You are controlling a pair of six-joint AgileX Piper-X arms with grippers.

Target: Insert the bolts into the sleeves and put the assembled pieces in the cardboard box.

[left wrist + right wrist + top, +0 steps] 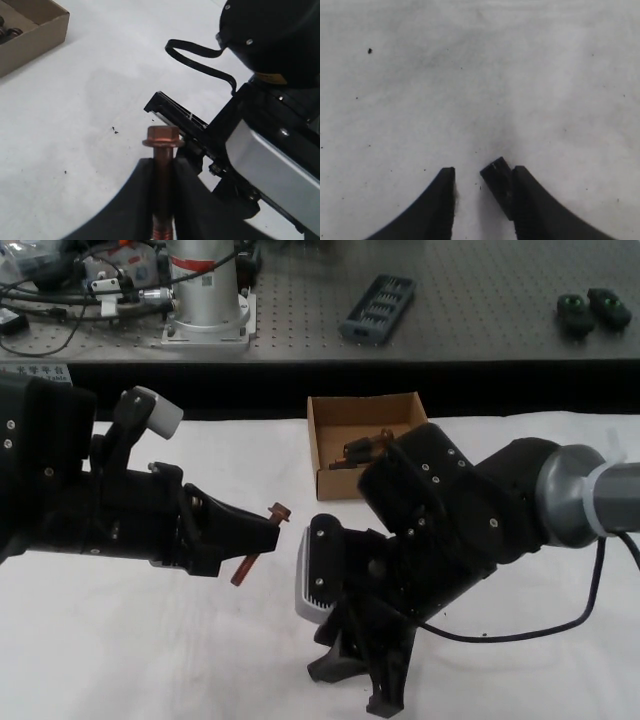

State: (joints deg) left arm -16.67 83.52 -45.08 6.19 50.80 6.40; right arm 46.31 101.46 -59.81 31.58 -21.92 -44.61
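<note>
Copper bolt (161, 143), clamped in left gripper (162, 162) (head poking just beyond it)

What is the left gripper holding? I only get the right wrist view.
Observer: A copper bolt, clamped in the left gripper.
Operator: Where's the box?
Observer: The box sits at the far edge of the cloth, beyond the right arm.
Operator: Anything in it?
Observer: Yes, some copper-coloured pieces lie inside.
</note>
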